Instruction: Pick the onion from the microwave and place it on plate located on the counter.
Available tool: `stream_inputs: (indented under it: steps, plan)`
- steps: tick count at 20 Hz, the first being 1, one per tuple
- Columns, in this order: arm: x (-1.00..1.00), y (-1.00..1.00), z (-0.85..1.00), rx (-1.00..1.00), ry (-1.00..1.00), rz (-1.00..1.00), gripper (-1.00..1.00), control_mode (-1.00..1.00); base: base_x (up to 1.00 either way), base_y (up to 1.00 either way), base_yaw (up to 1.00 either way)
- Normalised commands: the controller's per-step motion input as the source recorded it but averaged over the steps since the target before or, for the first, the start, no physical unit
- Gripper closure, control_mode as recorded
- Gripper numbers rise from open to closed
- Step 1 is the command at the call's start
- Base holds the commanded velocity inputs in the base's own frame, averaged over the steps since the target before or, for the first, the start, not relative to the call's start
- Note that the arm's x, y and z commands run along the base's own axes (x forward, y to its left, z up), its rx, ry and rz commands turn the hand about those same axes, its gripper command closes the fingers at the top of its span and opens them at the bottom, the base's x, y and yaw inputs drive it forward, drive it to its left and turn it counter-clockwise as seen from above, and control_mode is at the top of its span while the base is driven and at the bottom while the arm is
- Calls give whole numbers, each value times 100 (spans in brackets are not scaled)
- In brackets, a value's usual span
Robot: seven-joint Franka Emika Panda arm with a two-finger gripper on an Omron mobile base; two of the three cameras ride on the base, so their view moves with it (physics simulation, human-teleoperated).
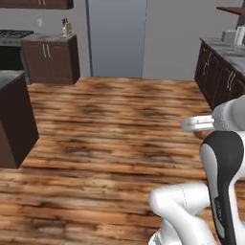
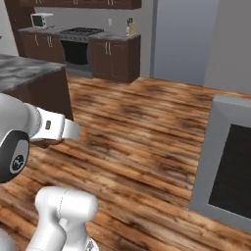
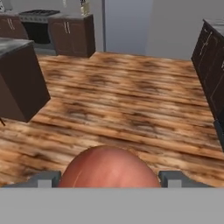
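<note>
Floor: I see wood planks [image 3: 131, 100] spread under the hand.
Microwave door: grey-framed dark glass [image 2: 226, 171], swung open at my right.
Gripper: my gripper [image 3: 107, 178] is clamped on the onion.
Onion: reddish-brown ball [image 3: 108, 168] wedged between both fingertips [image 3: 43, 179], above the floor.

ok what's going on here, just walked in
The arm has the onion gripped between its fingers, held up over the wood floor. The microwave door hangs open at the right of the right base view. Dark cabinets with grey counters stand around. The onion still has to reach a plate.
</note>
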Motion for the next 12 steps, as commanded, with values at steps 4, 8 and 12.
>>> stream_inputs:
  steps: [4, 8, 12]
  plan:
    - [0, 0, 0, 0, 0, 0, 100, 100, 89, 0, -32]
    - [0, 0, 0, 0, 0, 0, 100, 100, 74, -5, -50]
    - [0, 0, 0, 0, 0, 0, 100, 100, 58, -10, -59]
